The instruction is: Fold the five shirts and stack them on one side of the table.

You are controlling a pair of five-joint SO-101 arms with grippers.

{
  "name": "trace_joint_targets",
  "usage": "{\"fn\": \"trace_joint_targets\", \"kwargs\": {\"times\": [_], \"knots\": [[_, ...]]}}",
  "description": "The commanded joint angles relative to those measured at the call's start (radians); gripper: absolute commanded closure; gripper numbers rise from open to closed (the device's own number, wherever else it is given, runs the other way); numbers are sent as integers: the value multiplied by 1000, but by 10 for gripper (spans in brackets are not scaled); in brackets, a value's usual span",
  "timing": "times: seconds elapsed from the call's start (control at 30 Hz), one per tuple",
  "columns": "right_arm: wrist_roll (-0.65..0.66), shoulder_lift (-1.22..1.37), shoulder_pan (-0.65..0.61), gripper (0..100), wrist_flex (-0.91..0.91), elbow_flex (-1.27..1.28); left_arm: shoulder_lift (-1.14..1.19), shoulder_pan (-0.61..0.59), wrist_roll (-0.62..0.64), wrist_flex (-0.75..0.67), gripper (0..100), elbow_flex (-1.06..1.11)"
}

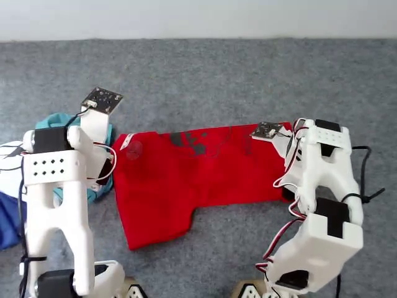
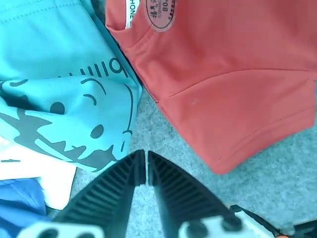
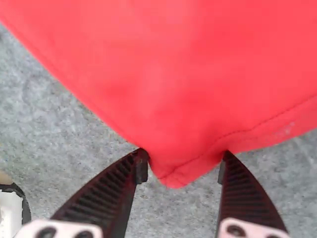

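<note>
I'm at the grasp on the red shirt (image 1: pixel 186 180), flat mid-frame: right gripper (image 3: pixel 182 163) straddles its hem corner, jaws apart, left gripper (image 2: pixel 147 161) pinched together, empty, at its left edge; right should clamp next.

Left arm (image 1: pixel 56 205) and right arm (image 1: pixel 316 248) — white moulded shells, with black servo blocks (image 1: pixel 49 139) set at the joints. Thin red, white and black wires (image 1: pixel 280 239) are looped along the links, and a small dark circuit board (image 1: pixel 102 99) is carried at each wrist. The left gripper (image 2: pixel 146 157) and right gripper (image 3: pixel 181 161) are fitted with black ribbed fingers (image 3: pixel 111 193).
</note>
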Motion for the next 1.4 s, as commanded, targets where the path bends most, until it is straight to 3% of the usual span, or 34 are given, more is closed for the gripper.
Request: {"fn": "trace_joint_targets", "kwargs": {"times": [0.0, 0.23, 0.67, 1.17, 1.37], "knots": [[9, -87, 18, 757, 64, -17, -37, 0, -2, 18, 983, -8], [55, -166, 21, 757, 173, -14, -35, 3, -5, 17, 983, -8], [71, -122, 25, 760, -56, 89, -35, 2, -6, 15, 983, -8], [72, -47, 28, 989, -114, 83, -34, 0, -8, 14, 983, -8], [69, -101, 59, 991, -44, -25, -37, 2, -8, 17, 983, -12]]}}
